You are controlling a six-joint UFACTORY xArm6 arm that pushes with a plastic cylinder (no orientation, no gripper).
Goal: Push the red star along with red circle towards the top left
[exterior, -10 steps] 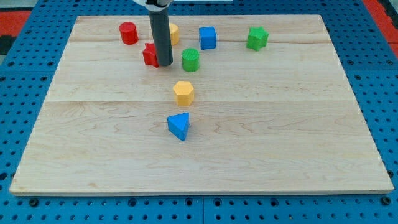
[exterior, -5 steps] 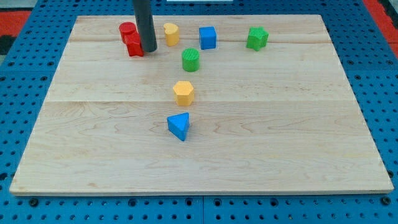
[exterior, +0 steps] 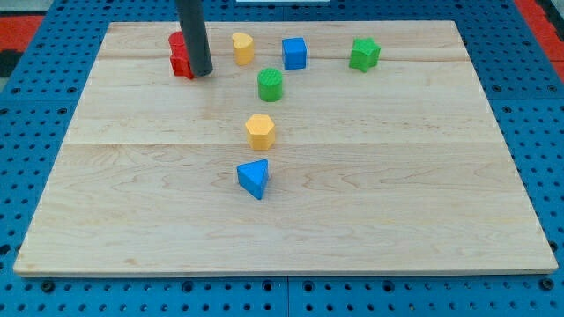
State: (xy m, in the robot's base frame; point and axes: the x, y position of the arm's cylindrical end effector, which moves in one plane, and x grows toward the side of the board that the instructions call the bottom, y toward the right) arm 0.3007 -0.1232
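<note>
The red star [exterior: 181, 63] sits near the board's top left, pressed against the red circle [exterior: 176, 41] just above it; both are partly hidden by the rod. My tip [exterior: 201, 72] rests on the board right beside the red star, on its right side, touching or nearly touching it.
A yellow block [exterior: 242, 47], a blue cube [exterior: 294, 53] and a green star [exterior: 364, 54] line the top. A green cylinder [exterior: 270, 84] lies below them, then a yellow hexagon [exterior: 260, 131] and a blue triangle [exterior: 254, 178]. The board's top edge [exterior: 141, 24] is close to the red circle.
My tip has moved up and left, pushing the red star against the red circle. The red star now sits further left and up. Other blocks have not moved.
</note>
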